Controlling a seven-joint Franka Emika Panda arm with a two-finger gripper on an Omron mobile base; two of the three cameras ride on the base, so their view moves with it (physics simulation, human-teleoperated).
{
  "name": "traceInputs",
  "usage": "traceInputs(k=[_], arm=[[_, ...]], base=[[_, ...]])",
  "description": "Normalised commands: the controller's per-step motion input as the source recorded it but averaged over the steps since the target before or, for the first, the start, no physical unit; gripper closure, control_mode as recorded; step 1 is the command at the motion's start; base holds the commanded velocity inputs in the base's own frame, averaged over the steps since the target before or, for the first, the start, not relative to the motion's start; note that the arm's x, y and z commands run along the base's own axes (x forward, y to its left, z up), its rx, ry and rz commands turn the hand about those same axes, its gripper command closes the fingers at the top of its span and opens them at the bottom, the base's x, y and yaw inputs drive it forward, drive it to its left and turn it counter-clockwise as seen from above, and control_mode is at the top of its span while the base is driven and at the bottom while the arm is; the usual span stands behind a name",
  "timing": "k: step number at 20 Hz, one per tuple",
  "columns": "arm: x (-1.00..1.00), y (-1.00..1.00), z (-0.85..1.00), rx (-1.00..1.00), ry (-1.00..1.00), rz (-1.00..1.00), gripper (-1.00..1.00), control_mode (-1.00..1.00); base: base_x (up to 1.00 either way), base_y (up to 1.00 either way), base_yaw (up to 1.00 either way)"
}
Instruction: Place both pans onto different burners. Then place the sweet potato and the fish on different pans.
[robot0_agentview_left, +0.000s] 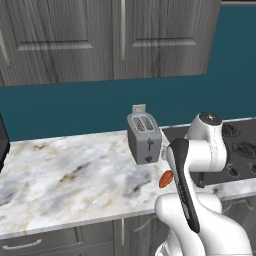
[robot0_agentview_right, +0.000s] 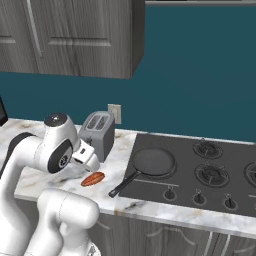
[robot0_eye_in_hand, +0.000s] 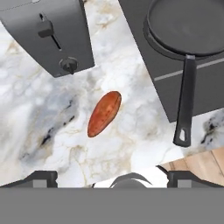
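Claw (robot0_eye_in_hand: 112, 177) is spread wide and empty, hanging above the sweet potato (robot0_eye_in_hand: 104, 113). Nothing between the tips.

Where things are:
- Sweet potato lies flat on the marble surface (robot0_eye_in_hand: 39, 113), between the toaster (robot0_eye_in_hand: 50, 33) and the cooktop (robot0_eye_in_hand: 205, 94) edge, touching neither.
- One pan (robot0_agentview_right: 153, 162) already sits on the near-left burner, handle (robot0_eye_in_hand: 185, 105) sticking out past the cooktop edge over the surface, towards the front.
- Second pan and the fish: can't place either from these views.

Risks as I read it:
- Potato is oval with tapered ends and lies diagonally under the hand. If the tips close along the long axis or near a tapered end, it'll likely squirt out sideways or roll. Wrist wants to line up across the fat middle first.
- The toaster is near on one side. A sloppy descent or swing could clip its front face or lever.
- The pan handle overhangs on the other side. Carrying the potato low towards the pan risks knocking the handle and spinning the pan off its burner.
- Hedge: the hand view alone doesn't tell me how high the claw is above the potato, and in the right base view the arm hides much of the gap. Closing too early means pinching air or just the top skin.
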Motion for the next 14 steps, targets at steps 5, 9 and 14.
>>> traceInputs(k=[5,9,14], arm=[[0.00,0.13,-0.16,0.00,-0.02,-0.04,-1.00,-1.00],[0.00,0.04,-0.26,0.00,-0.03,-0.01,-1.00,-1.00],[0.02,0.00,-0.37,0.00,0.00,0.00,-1.00,-1.00]], base=[[0.00,0.00,0.00],[0.00,0.00,0.00],[0.00,0.00,0.00]])
